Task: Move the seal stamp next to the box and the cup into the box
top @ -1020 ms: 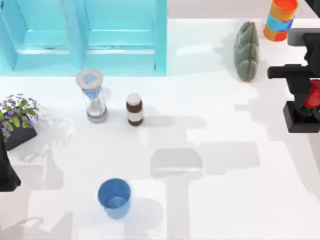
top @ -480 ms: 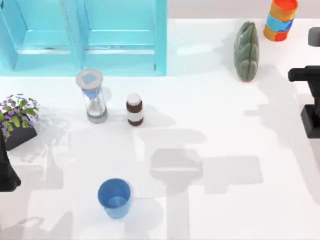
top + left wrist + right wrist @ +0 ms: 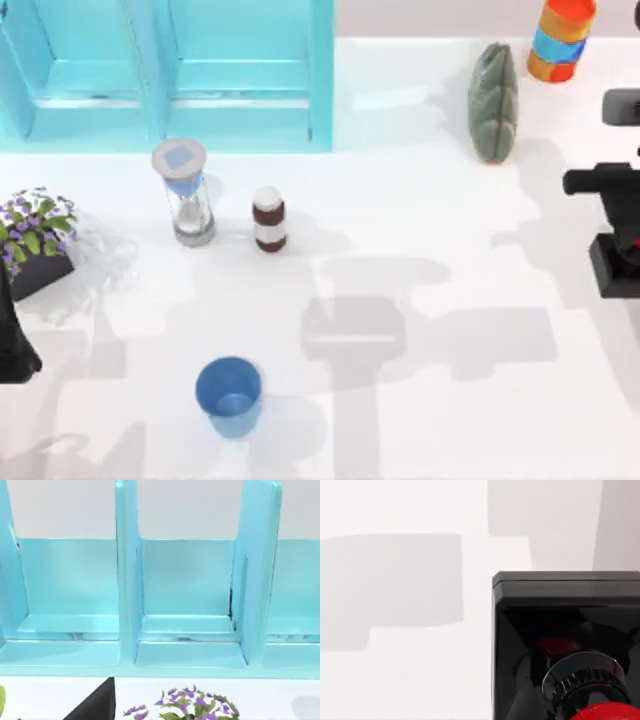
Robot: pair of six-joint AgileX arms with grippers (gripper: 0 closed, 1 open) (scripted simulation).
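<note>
The right gripper (image 3: pixel 625 235) is at the right edge of the table (image 3: pixel 430 400), well in front of the striped cylinder (image 3: pixel 562 38). The stamp (image 3: pixel 618 268) sits directly beneath it; the right wrist view shows its black base (image 3: pixel 560 630) and red knob (image 3: pixel 605 712) close under the camera, but whether the fingers clamp it cannot be told. The cup (image 3: pixel 229 396) stands upright near the front of the table, left of centre, far from that gripper. The turquoise box (image 3: pixel 170 80) lies at the back left, with an hourglass (image 3: pixel 183 192) and a bottle (image 3: pixel 269 219) in front of it. The left arm (image 3: pixel 12 335) is parked at the left edge beside the flowers (image 3: pixel 35 222).
</note>
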